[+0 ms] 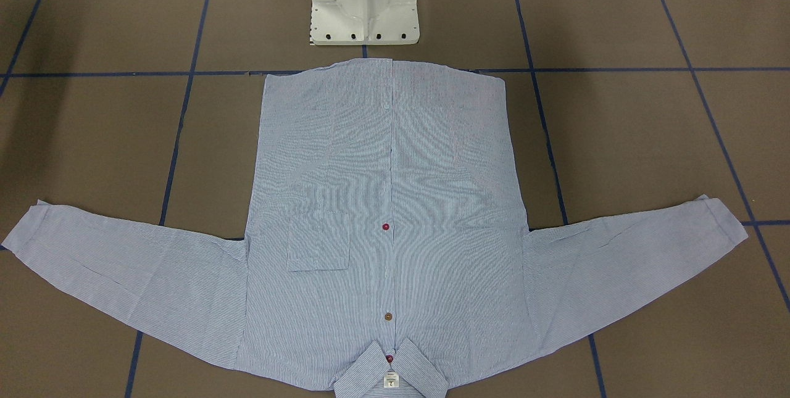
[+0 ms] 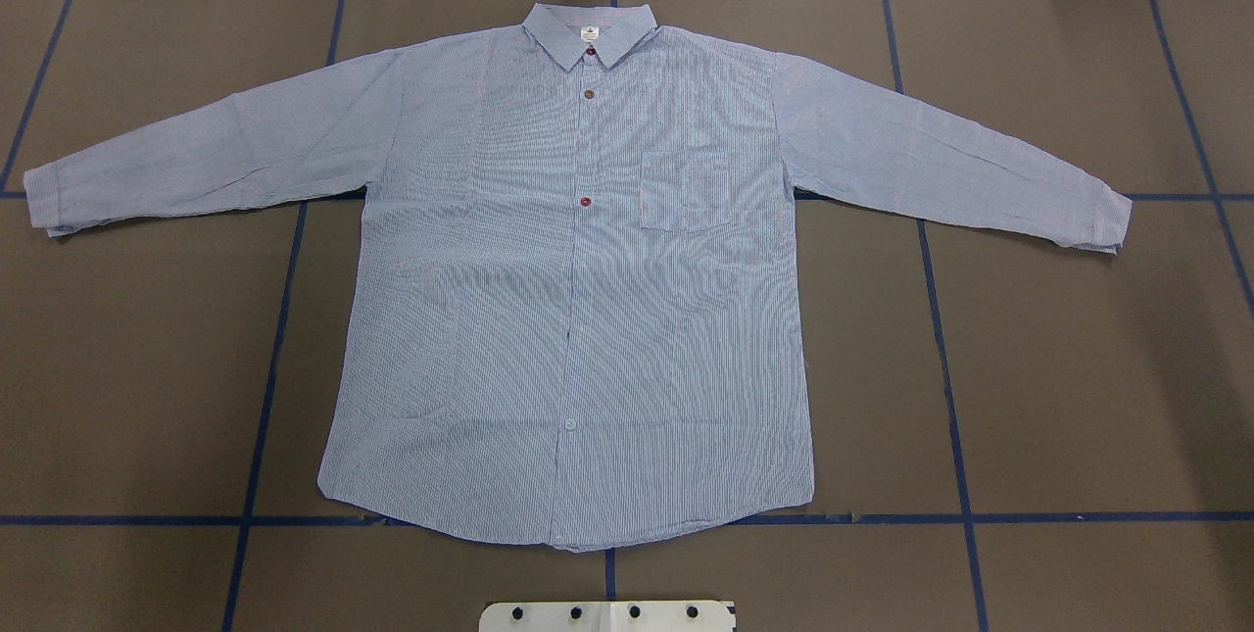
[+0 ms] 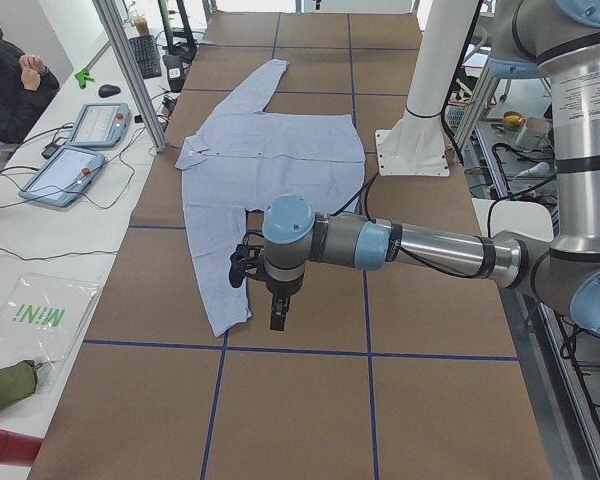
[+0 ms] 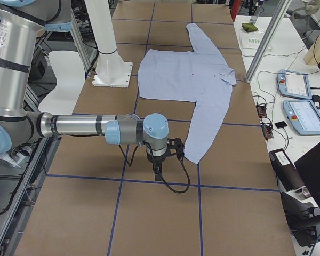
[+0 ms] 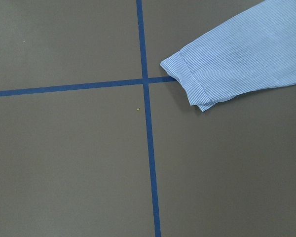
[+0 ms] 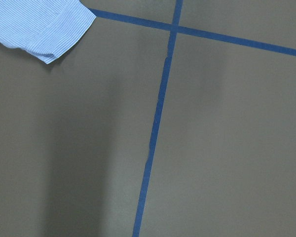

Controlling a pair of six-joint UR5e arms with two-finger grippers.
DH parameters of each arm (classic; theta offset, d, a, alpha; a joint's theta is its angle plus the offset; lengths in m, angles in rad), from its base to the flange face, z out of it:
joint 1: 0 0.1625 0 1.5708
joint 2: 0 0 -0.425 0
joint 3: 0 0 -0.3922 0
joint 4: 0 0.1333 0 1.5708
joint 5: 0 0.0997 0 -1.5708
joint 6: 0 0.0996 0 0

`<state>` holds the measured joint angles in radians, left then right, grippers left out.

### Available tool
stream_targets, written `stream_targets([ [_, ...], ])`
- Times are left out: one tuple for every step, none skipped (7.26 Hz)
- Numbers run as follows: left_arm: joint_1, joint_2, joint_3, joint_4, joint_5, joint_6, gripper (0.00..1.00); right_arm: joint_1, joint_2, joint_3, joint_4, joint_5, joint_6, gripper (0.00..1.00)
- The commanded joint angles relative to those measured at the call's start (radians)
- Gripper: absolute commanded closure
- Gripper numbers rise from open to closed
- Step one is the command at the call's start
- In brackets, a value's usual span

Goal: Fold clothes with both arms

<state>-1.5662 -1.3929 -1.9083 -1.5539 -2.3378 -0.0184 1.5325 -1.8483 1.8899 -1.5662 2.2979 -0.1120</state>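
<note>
Nothing folded yet: shirt (image 2: pixel 588 318) lies flat on the counter (image 2: pixel 1078 367), buttons up, sleeves spread, collar at far edge, w/ my L arm (image 3: pixel 380 243) and R arm (image 4: pixel 96 127) hovering past the cuffs, jaws' state can't tell, all folds left.

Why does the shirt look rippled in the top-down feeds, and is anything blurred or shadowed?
Overhead and front-facing views: the wavy bands on the shirt look like camera moiré from its fine stripes, not creases. Right wrist view: a soft dark shadow falls across the table below the cuff; focus is sharp. Left wrist view: even light, no glare.
</note>
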Motion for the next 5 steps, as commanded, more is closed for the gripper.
stream_targets([
  [0.002, 0.000, -0.008, -0.006, -0.003, 0.000, 0.00, -0.008, 0.000, 0.000, 0.000, 0.002, 0.002, 0.00],
  [0.002, 0.000, -0.023, -0.021, -0.023, 0.000, 0.00, -0.021, 0.003, 0.003, 0.002, 0.002, 0.008, 0.00],
  [0.002, -0.003, -0.037, -0.037, -0.032, 0.000, 0.00, -0.029, 0.032, 0.005, 0.047, 0.002, 0.005, 0.00],
  [0.006, -0.005, -0.038, -0.084, -0.017, -0.002, 0.00, -0.053, 0.037, 0.003, 0.120, 0.002, 0.009, 0.00],
  [0.005, -0.008, -0.060, -0.107, -0.017, -0.006, 0.00, -0.069, 0.069, 0.000, 0.206, 0.002, 0.017, 0.00],
])
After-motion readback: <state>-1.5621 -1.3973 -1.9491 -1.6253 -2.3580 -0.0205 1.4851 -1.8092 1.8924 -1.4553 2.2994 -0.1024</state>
